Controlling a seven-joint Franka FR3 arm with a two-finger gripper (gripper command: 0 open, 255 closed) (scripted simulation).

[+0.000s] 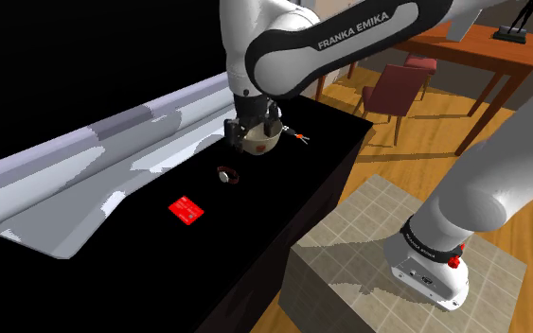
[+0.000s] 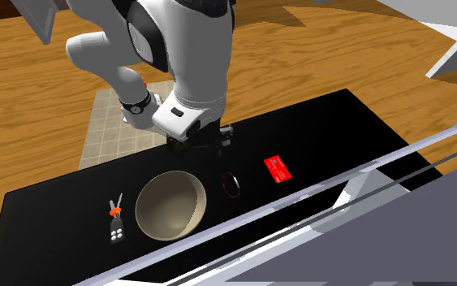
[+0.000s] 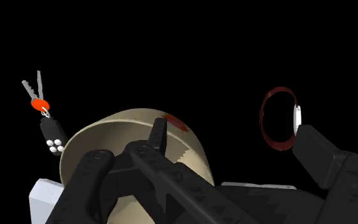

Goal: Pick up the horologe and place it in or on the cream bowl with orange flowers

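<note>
Dark-red ring-shaped wristwatch (image 2: 232, 184) lies on the long black bench (image 2: 340, 130), just beside the round cream bowl (image 2: 160, 213). Above them hangs the all-black tool (image 2: 202, 145), fingers apart, empty. Light and stiff-looking but thin, the watch probably wants a pinch across its band.

Home dining room, wooden table (image 1: 472, 47), red chairs (image 1: 393, 90) (upholstered), warm plank floor (image 1: 401, 161)

The white arm (image 1: 349, 43) bears "FRANKA EMIKA" on its dark joint band.
</note>
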